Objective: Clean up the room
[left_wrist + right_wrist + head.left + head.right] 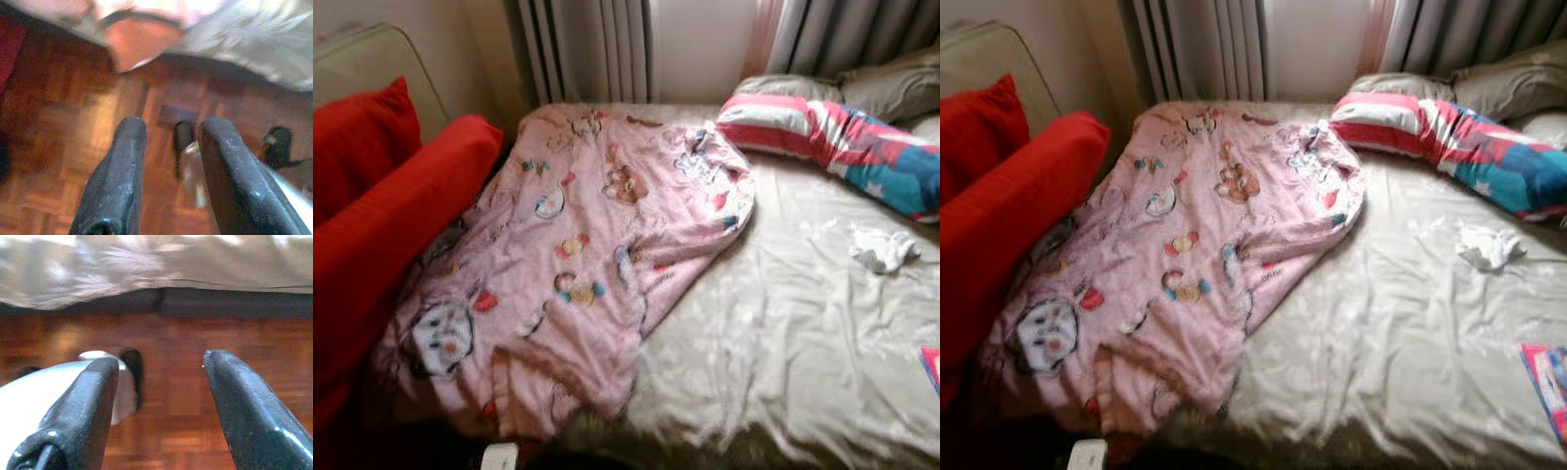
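Looks like we're just sizing up the bed (783, 333): rumpled pink blanket (578, 264) left of frame, maybe a sock (883, 249) at right, left gripper (168, 171) and right gripper (161, 401) both spread, empty above the floor (171, 342), so reach up next.

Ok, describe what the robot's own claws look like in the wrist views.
The left claw has two long black fingers, rounded at the tips, glossy and slightly scuffed. The right claw matches: two thick black fingers tapering to blunt tips, with light glints along their edges. No cables or markings can be made out on either.
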{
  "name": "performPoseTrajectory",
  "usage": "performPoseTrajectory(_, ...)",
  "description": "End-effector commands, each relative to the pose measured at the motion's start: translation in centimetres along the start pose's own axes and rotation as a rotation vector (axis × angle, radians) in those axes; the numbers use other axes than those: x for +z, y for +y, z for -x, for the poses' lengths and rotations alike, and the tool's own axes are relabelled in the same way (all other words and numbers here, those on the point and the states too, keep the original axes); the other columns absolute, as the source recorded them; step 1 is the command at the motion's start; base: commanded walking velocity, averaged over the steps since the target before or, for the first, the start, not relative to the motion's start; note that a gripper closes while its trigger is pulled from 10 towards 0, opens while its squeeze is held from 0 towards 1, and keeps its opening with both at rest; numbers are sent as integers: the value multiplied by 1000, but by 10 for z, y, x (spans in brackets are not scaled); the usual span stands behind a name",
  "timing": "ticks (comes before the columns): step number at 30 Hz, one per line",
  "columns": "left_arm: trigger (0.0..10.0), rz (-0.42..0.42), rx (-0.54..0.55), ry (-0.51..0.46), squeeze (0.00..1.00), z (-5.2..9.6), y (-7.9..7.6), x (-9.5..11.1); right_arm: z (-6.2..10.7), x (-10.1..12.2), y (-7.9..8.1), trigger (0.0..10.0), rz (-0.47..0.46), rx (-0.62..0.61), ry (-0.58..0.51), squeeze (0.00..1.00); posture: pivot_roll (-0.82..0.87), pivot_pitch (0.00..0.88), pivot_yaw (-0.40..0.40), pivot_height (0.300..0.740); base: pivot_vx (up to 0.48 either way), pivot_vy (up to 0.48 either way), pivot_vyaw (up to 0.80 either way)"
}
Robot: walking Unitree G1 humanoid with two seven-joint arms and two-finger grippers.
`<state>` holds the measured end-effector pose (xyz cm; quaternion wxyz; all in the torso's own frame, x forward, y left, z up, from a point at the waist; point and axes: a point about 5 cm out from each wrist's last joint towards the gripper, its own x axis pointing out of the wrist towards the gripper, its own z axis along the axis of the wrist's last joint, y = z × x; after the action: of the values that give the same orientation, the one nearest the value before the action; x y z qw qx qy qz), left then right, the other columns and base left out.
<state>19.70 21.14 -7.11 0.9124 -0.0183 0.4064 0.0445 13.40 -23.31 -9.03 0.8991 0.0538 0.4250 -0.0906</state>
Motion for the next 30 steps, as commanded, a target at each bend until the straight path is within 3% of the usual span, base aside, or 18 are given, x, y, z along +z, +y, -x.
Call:
performPoseTrajectory(1, 10000, 10, 7, 20, 0, 1, 1, -6, 4, -8, -7, 10000, -14, -11, 30, 0, -64, 176, 58, 740, 0, 375, 0)
performPoseTrajectory(7, 10000, 11, 6, 16, 0, 1, 0, -5, 4, -8, -8, 10000, -17, -17, 33, 0, -62, 179, 57, 740, 0, 375, 0)
performPoseTrajectory(14, 10000, 11, 6, 14, 0, 1, -1, -5, 1, -7, 1, 10000, -13, -5, 37, 0, -61, 185, 56, 740, 0, 360, 0)
performPoseTrajectory(25, 10000, 21, 3, -6, 0, 1, -1, -2, -1, -8, 20, 10000, 12, 22, 38, 0, -58, 191, 54, 740, 0, 0, 0)
performPoseTrajectory(30, 10000, 22, 2, -8, 0, 1, 0, -1, -6, -1, 35, 10000, 25, 36, 29, 0, -57, 192, 53, 740, 0, 0, 774)
